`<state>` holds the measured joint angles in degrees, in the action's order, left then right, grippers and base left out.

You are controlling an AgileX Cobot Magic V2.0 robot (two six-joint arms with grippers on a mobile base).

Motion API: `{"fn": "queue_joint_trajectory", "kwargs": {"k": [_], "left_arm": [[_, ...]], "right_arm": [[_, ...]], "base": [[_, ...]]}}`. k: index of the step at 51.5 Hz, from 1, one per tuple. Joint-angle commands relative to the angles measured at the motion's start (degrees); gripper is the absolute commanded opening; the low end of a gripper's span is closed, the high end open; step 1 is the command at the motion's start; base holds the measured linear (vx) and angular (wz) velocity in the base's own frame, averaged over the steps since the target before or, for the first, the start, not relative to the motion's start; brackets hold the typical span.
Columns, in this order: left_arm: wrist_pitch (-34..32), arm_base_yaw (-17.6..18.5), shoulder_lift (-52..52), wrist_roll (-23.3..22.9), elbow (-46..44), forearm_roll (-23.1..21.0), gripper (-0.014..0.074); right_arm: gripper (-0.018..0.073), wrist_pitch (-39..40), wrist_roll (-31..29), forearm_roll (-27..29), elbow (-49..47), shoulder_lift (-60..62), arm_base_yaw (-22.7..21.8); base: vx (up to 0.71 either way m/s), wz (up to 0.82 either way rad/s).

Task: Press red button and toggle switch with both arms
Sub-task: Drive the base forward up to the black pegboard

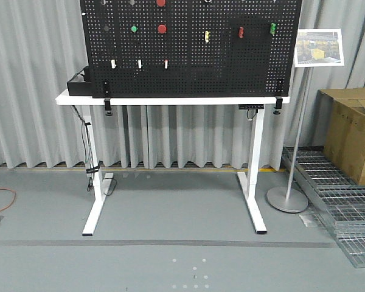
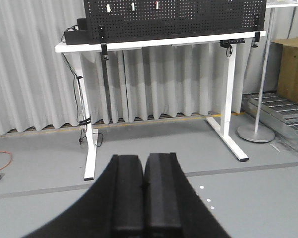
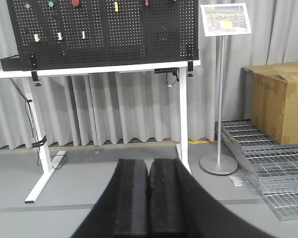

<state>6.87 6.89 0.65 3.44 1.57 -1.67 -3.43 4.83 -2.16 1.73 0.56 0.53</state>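
On pegboard (image 1: 194, 67), red button (image 1: 162, 28), cardboard box (image 1: 353, 134) nearby, contents hidden

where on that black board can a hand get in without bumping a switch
Free: lower right of the board, bordered by the three white toggles on the left, the yellow switch above and the table edge below. Crowded: upper left, where the green button and red button sit side by side.

My left gripper (image 2: 144, 159) and right gripper (image 3: 148, 162) are faced in matt black, rubber-like material. The pegboard (image 1: 188, 61) is matt black perforated sheet; the table (image 1: 170, 100) smooth white painted metal; the curtain (image 1: 24, 73) grey cloth; the box (image 1: 353, 140) brown cardboard; the gratings (image 1: 347, 207) bare metal.
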Motion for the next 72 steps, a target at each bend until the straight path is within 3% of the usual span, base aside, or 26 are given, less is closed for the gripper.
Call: {"fn": "queue_joint_trajectory", "kwargs": {"k": [1, 41, 72], "left_arm": [[-4.58, 0.05, 0.94, -0.49, 2.02, -0.01, 0.0002], [-4.58, 0.05, 0.94, -0.49, 2.02, -0.01, 0.0002], [-4.58, 0.05, 0.94, -0.49, 2.02, -0.01, 0.0002]], "right_arm": [[-0.0003, 4.74, -0.07, -0.13, 0.69, 0.92, -0.19], [-0.0003, 4.74, -0.07, -0.13, 0.69, 0.92, -0.19], [-0.0003, 4.74, -0.07, -0.13, 0.69, 0.92, -0.19]], "base": [[0.00, 0.00], [0.03, 0.01], [0.37, -0.01]]}}
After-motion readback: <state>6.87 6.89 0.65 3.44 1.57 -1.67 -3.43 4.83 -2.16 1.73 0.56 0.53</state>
